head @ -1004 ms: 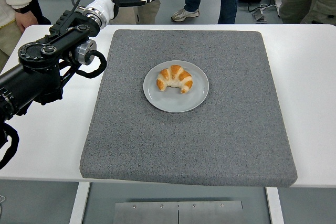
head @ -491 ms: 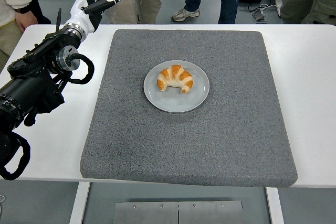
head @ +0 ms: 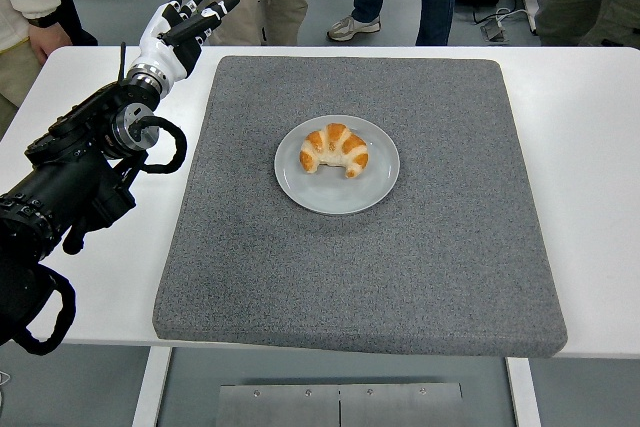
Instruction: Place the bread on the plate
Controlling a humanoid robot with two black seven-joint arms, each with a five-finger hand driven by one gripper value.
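Observation:
A golden croissant (head: 333, 149) lies on the grey round plate (head: 337, 197), which sits in the middle of the grey mat (head: 360, 277). My left hand (head: 184, 23) hovers over the table's far left corner, well left of the plate, its white and black fingers spread and holding nothing. The black left arm (head: 75, 162) runs from the picture's left edge up to it. The right arm is out of view.
The mat covers most of the white table (head: 590, 147). Several people stand beyond the far edge; one person's hand (head: 48, 37) hangs near the far left corner, close to my left hand.
My left hand has drawn back leftward and lower, away from the far edge, then come slightly nearer me. The croissant and plate have not moved.

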